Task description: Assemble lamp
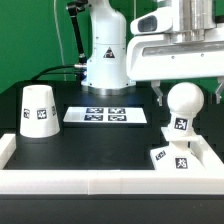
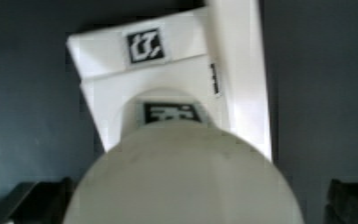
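Observation:
The round white bulb (image 1: 184, 101) stands upright on the flat square base (image 1: 180, 158) at the exterior view's right, with its tagged stem pointing down into the base. My gripper (image 1: 186, 97) is open, with one finger on each side of the bulb's head. In the wrist view the bulb (image 2: 179, 175) fills the space between the dark fingertips (image 2: 41, 202), and a narrow gap shows on each side. The base (image 2: 158, 60) with its tags lies beyond the bulb. The cone shade (image 1: 38, 110) stands alone on the table at the exterior view's left.
The marker board (image 1: 105, 115) lies flat mid-table between the shade and the base. A low white wall (image 1: 90, 186) runs along the front edge and up the left side. The arm's white pedestal (image 1: 105, 55) stands at the back.

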Robot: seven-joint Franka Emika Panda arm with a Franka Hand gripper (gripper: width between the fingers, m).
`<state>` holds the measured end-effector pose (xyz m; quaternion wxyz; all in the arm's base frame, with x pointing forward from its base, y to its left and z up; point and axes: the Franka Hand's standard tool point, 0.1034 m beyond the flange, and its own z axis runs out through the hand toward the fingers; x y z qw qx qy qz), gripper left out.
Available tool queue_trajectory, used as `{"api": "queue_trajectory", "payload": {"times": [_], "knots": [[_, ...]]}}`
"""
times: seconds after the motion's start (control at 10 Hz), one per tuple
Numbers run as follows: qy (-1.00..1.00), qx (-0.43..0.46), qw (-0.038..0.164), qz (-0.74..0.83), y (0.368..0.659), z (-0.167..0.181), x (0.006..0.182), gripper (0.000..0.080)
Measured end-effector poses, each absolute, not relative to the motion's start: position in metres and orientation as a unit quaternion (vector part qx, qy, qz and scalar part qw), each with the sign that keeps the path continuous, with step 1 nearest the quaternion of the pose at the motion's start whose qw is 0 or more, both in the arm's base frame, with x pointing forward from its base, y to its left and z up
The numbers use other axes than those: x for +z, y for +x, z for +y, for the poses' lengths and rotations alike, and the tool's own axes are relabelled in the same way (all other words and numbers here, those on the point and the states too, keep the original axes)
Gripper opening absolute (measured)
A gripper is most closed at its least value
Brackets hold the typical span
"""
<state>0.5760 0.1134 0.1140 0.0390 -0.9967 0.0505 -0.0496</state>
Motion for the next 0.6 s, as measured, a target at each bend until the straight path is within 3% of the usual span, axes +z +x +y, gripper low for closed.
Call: {"api": "queue_trajectory", "payload": {"times": [0.6], "knots": [[-0.971, -0.062, 0.012, -0.229, 0.5813, 0.1110, 0.1174, 0.0698]]}}
